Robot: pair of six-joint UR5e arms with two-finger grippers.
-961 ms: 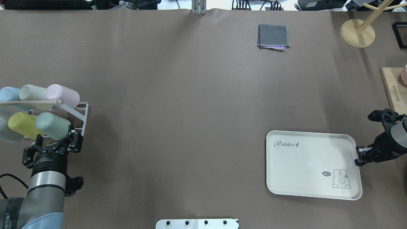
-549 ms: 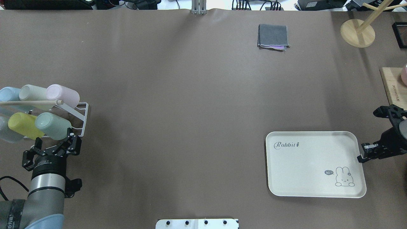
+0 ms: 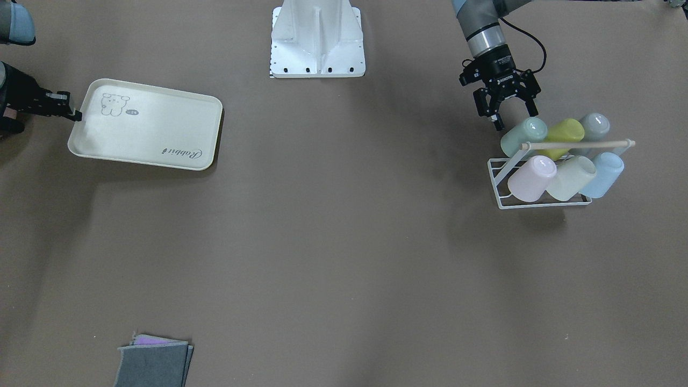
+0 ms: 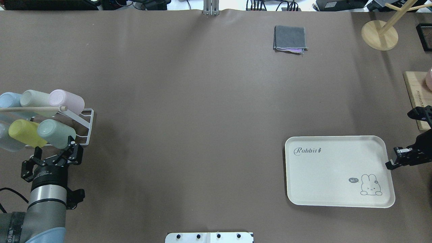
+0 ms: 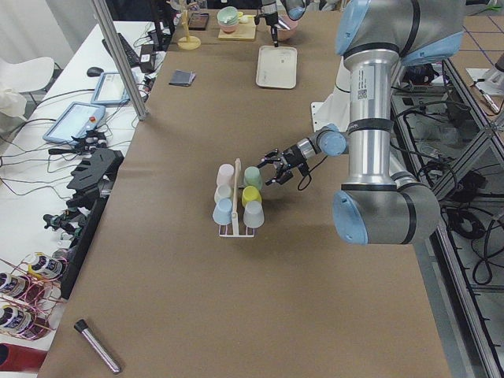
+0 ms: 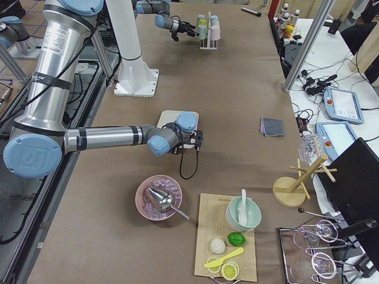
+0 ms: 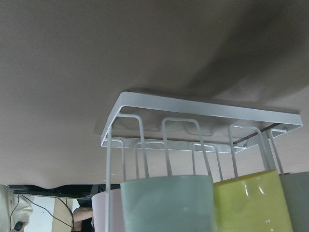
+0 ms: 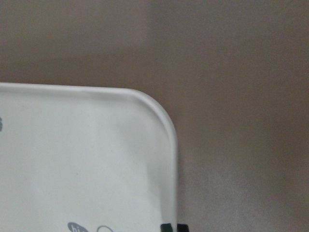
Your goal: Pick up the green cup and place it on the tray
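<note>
Left pincer (image 4: 54, 151) wide open just beside green cup (image 4: 55, 133), tabletop's left edge; right pincer (image 4: 390, 165) pinching tray (image 4: 337, 172) rim.

Long table (image 4: 202, 101) under a matte brown covering, faint creases near the far edge. Lighting even and overhead; shadows soft-edged, a slight sheen on the brown surface.

On the side away from the robot, a white bench (image 5: 71, 94) parallel to the table, strewn with cables and handheld screens. Bare aluminium upright post (image 5: 120, 59) between bench and table. White moulded chair (image 5: 20, 75) beyond the bench. Black flat monitor (image 6: 358, 177) at the bench's other end. Grey tiled floor (image 5: 472, 346) behind the table, metal framing over it.
</note>
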